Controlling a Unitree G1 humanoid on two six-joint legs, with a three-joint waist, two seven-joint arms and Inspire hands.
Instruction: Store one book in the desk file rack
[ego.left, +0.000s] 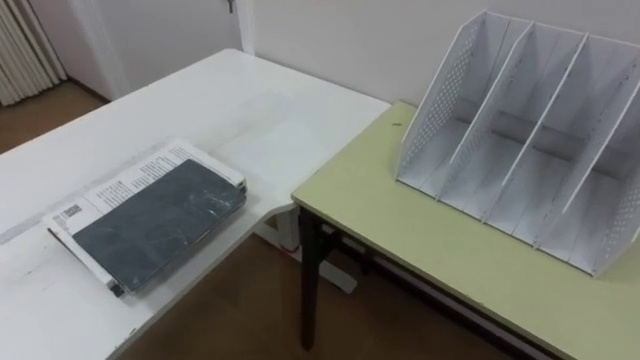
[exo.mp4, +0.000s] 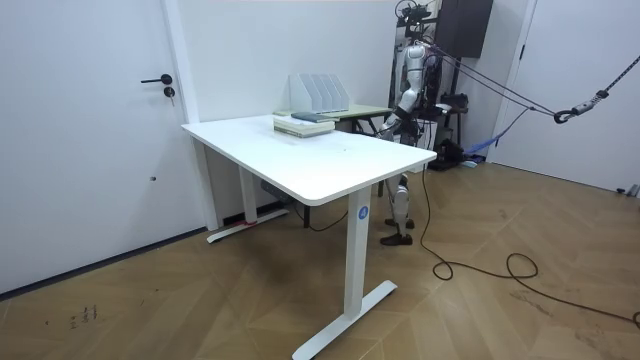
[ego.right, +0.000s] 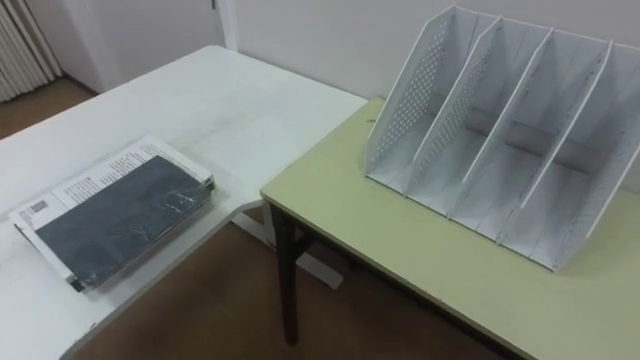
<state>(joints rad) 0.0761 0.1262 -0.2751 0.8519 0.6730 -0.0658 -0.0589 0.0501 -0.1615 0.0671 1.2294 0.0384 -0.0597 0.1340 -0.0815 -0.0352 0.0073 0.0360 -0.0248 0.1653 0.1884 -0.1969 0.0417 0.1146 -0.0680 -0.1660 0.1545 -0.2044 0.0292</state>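
A dark grey book (ego.left: 160, 222) lies on top of a white printed book (ego.left: 118, 186), stacked near the corner of the white table (ego.left: 230, 105). Both eye views show the stack at the left, with the dark book (ego.right: 125, 222) uppermost. The white file rack (ego.left: 530, 140) with several upright slots stands empty on the green desk (ego.left: 450, 265) at the right. In the room view the robot stands at the far side, by the corner where the two tables meet, facing the rack (exo.mp4: 318, 93) and the books (exo.mp4: 303, 124). Its left hand (exo.mp4: 386, 124) hangs low beside the white table.
Brown floor (ego.left: 220, 310) shows in front of where the white table meets the green desk, whose black leg (ego.left: 309, 290) stands at its near corner. A wall runs behind the rack. In the room view a door (exo.mp4: 90, 130) is at the left.
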